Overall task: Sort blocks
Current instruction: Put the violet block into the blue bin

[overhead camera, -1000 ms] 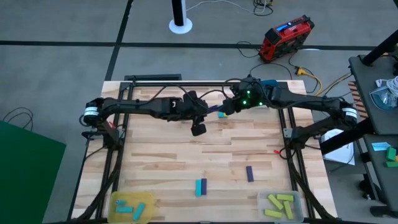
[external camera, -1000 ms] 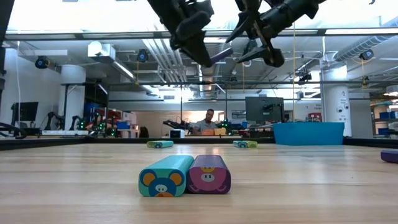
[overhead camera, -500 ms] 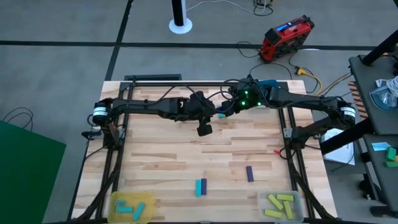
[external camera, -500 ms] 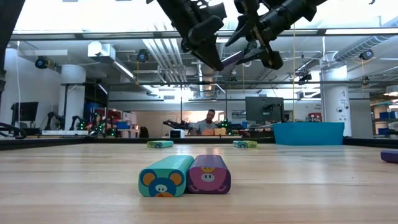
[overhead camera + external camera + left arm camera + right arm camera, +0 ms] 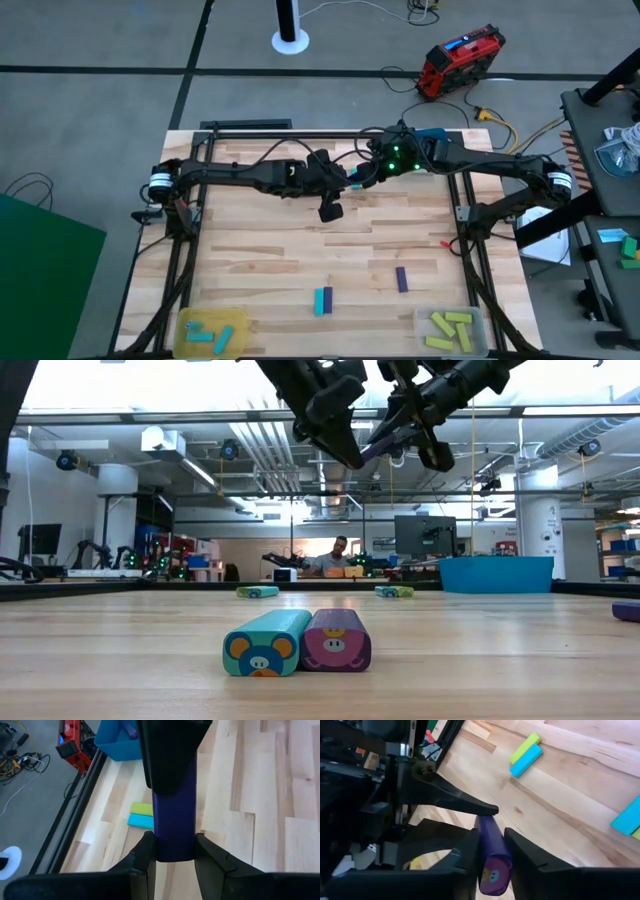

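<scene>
The likeliest slip was a dropped handover. A purple block (image 5: 173, 820) hung high above the surface (image 5: 260, 250), gripped at both ends: the right tool (image 5: 492, 851) pinched one end, and the left tool (image 5: 173, 851) had its fingers pressed against the other. If one tool let go before the other held firmly, or if the arms pulled apart, the block would probably fall or twist loose. It lay lengthwise between the two tools, at the far middle of the surface in the high view. Below it, a green and cyan pair (image 5: 141, 815) lay side by side. Nearer the front, a cyan block (image 5: 266, 642) touched another purple one (image 5: 336, 639).
</scene>
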Controlling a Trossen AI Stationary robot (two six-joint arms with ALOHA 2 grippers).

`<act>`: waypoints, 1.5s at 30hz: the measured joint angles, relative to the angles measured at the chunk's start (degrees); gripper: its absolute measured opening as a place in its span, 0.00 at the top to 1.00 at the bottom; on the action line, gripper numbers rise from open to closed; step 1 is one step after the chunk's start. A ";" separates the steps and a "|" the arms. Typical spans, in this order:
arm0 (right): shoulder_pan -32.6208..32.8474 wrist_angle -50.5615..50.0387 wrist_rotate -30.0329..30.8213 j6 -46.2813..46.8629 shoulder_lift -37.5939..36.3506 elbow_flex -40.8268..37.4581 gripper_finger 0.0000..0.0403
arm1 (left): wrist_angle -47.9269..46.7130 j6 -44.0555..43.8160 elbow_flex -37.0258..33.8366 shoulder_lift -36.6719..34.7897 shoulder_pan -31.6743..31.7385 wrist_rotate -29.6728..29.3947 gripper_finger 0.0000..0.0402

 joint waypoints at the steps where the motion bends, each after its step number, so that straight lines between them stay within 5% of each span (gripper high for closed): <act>1: 0.00 0.01 -0.05 -0.18 0.00 0.00 0.86 | 0.00 -0.03 0.00 0.00 -0.08 -0.14 0.81; 5: 0.00 0.06 -0.08 -0.59 0.00 0.00 0.86 | -0.04 -2.34 0.00 0.00 -0.29 -0.42 0.79; 19: -4.47 -7.23 1.70 -4.28 -0.04 -0.04 0.86 | -2.50 -8.18 0.00 -0.17 -0.29 -1.80 0.51; 29: -19.69 -26.62 10.37 -15.69 -0.04 -0.04 0.86 | -13.22 -13.94 0.00 -0.22 -0.29 -1.77 0.51; 36: -29.63 -27.79 11.08 -19.26 -0.13 -0.04 0.86 | -16.61 -15.79 0.00 -0.22 -0.29 -1.75 0.52; 45: -35.46 -31.65 21.34 -24.27 0.16 -0.04 0.86 | -16.63 -16.58 0.00 -0.22 -0.29 -1.75 0.52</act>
